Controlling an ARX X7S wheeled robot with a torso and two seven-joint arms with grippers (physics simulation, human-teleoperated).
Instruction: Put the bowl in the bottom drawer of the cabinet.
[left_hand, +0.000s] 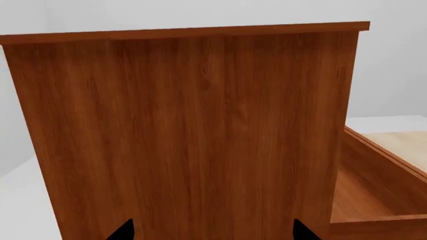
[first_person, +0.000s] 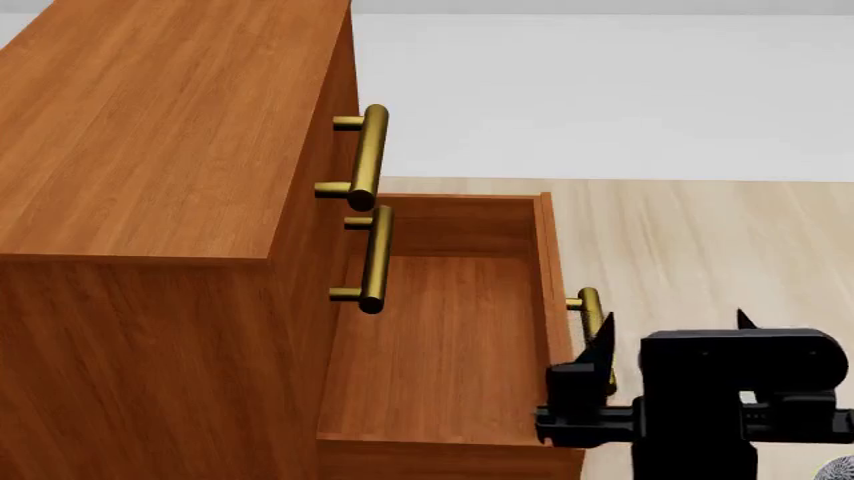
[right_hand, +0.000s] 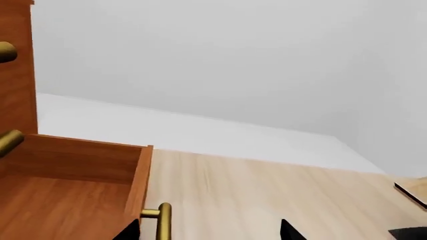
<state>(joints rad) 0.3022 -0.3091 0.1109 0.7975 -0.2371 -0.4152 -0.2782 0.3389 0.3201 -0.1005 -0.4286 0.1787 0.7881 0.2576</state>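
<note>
Hovering nearest the head camera, the right gripper (first_person: 674, 335) is a black block at the lower right, its two pointed fingertips (first_person: 605, 330) standing well apart with nothing between them, so it reads as spread and empty; its left tip sits just beside the brass handle (first_person: 590, 312) of the bottom drawer (first_person: 447, 340). In the right wrist view that same handle (right_hand: 162, 220) shows upright between the two dark tips, one of them (right_hand: 290, 231) over pale floor, again with a clear gap and nothing held. The bottom drawer is pulled fully out, a reddish-brown wooden box with bare boards inside and no object in the part that can be seen. At the very bottom right corner of the head view a small patterned grey-white sliver (first_person: 838, 468) peeks in; it may be the bowl, but too little shows to be sure, and no clearer sight of the bowl appears in any view. Further back, the two upper drawers are shut, their brass bar handles (first_person: 367, 158) one above the other on the cabinet (first_person: 160, 150) front. The left gripper (left_hand: 213, 231) shows only as two black tips at the picture's edge in the left wrist view, set wide apart and holding nothing, facing the plain wood-grain side of the cabinet (left_hand: 187, 130), with the open drawer (left_hand: 373, 200) visible past its corner. Beyond lie the light wooden floor (first_person: 721, 240) and white ground.
</note>
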